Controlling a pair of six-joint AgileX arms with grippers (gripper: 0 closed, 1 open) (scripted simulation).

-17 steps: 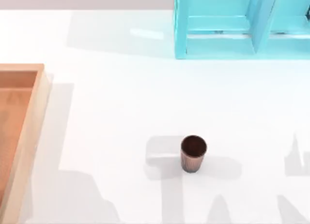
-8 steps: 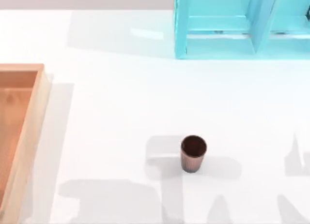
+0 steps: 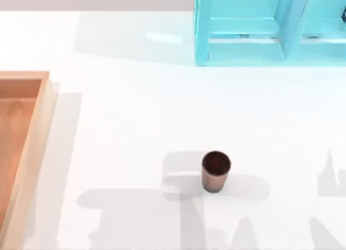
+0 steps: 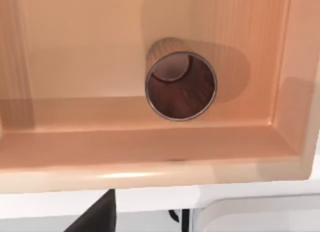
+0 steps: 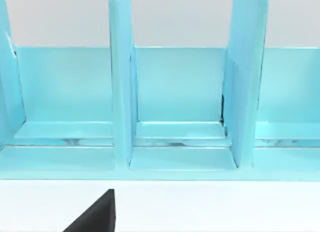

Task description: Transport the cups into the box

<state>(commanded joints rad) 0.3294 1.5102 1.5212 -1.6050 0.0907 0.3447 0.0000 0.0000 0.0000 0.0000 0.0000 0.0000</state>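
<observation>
One cup stands upright on the white bench, near the front edge, well apart from the box at the left. A second cup stands on the box floor, near a corner. Cyan shelf at rear. Claw state: open for both arms.

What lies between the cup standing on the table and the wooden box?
Bare white table, as the top view shows, separates the cup from the box.
</observation>
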